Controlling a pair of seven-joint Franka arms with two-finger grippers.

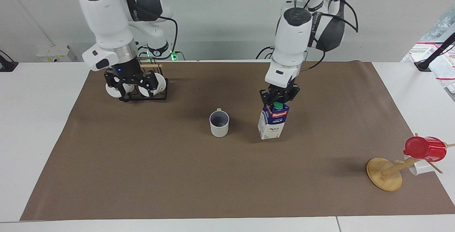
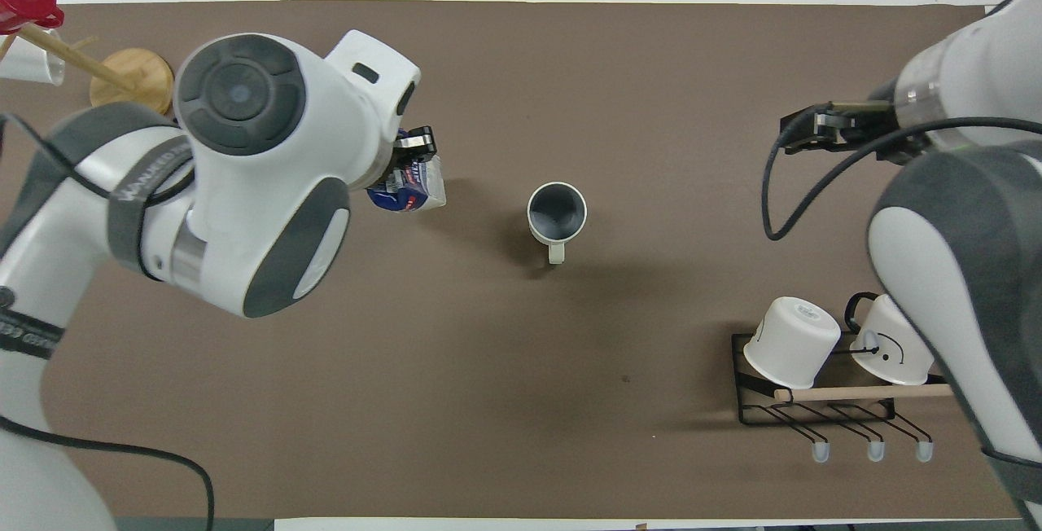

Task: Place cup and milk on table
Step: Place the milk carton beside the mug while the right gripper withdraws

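Observation:
The cup point(image 1: 219, 123) stands upright and alone on the brown sheet of the table point(image 1: 142, 175), mid-table; in the overhead view the cup point(image 2: 557, 213) shows its grey-blue inside, with its handle toward the robots. The milk point(image 1: 273, 124) is nearly upright beside the cup, toward the left arm's end, with its base above the sheet. My left gripper point(image 1: 279, 99) is shut on the carton's top by the green cap. In the overhead view the left arm covers most of the milk point(image 2: 409, 189). My right gripper point(image 1: 132, 89) is open and empty, raised over the sheet near the mug rack.
A black wire rack point(image 1: 144, 97) with two white mugs point(image 2: 794, 342) stands near the robots at the right arm's end. A wooden mug tree point(image 1: 384, 178) with a red cup point(image 1: 424, 149) stands at the left arm's end, farther from the robots.

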